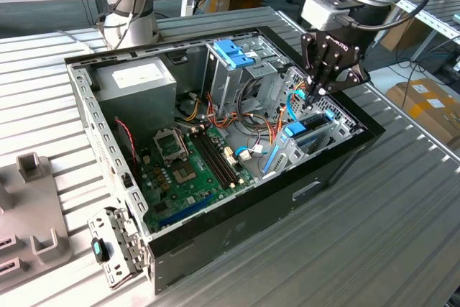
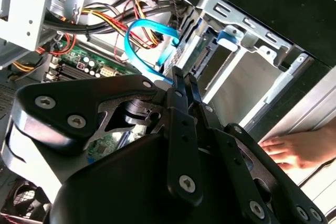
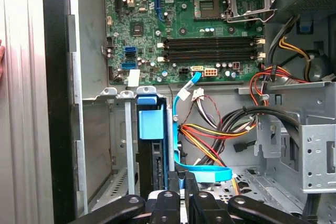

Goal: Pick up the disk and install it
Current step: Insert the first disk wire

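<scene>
here, disk (image 3: 150, 129) on edge in light-blue carrier, seated in a bay at the open computer case's (image 1: 215, 246) corner, gripper (image 1: 317, 94) just above the case, fingers pinched together, ribbed metal table (image 1: 388, 235), cardboard box (image 1: 425, 102) beyond

No lettering in any view can be read, except ROBOTIQ on the gripper.

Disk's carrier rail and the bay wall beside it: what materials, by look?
Disk carrier rail: light-blue plastic, probably moulded; uniform colour, soft sheen, rounded edges. Bay wall: bare sheet metal, likely steel; dull grey, thin folded edge, bent tab on its end.
</scene>
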Tool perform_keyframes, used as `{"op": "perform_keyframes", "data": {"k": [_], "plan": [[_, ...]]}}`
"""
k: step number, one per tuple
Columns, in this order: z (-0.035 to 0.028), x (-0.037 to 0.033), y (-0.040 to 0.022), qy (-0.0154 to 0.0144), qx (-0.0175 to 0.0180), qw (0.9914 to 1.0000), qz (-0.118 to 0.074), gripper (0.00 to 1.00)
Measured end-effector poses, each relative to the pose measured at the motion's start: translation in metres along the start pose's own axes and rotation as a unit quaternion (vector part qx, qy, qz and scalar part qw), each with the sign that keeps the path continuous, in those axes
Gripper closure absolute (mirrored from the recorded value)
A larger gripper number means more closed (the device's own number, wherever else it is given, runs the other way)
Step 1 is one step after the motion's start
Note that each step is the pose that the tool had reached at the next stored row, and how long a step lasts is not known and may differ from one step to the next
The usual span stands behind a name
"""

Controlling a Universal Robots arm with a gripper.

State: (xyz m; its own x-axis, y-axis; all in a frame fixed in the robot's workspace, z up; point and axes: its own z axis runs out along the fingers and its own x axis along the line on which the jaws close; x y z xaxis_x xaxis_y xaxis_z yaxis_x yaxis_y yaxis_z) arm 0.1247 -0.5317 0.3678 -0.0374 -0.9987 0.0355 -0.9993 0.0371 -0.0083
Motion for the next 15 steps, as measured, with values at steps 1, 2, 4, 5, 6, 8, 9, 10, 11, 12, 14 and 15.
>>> {"op": "perform_keyframes", "data": {"k": [1,2,4,5,6,8,9,10,11,12,14,15], "plan": [[0.0001,0.0008,0.0,0.0,0.0,1.0,0.0,0.84],[0.0002,0.001,-0.0001,-0.0001,0.0,1.0,0.0,0.84],[0.0002,0.001,-0.0001,-0.0001,0.0,1.0,0.0,0.84],[0.0002,0.001,-0.0001,-0.0003,0.0,1.0,0.0,0.84],[0.0008,0.001,-0.0001,-0.0005,0.0,1.0,0.0,0.84],[0.0009,0.0012,-0.0001,-0.0006,0.0,1.0,0.0,0.84],[0.0009,0.0015,-0.0001,-0.0005,0.0,1.0,0.0,0.84],[0.0009,0.0016,-0.0001,-0.0005,0.0,1.0,0.0,0.84],[0.001,0.0018,-0.0001,-0.0005,0.0,1.0,0.0,0.84],[0.0012,0.0019,-0.0001,-0.0005,0.0,1.0,0.0,0.84],[0.0021,0.0021,-0.0001,-0.0005,0.0,1.0,0.0,0.84],[0.0026,0.0022,-0.0001,-0.0005,0.0,1.0,0.0,0.84]]}}
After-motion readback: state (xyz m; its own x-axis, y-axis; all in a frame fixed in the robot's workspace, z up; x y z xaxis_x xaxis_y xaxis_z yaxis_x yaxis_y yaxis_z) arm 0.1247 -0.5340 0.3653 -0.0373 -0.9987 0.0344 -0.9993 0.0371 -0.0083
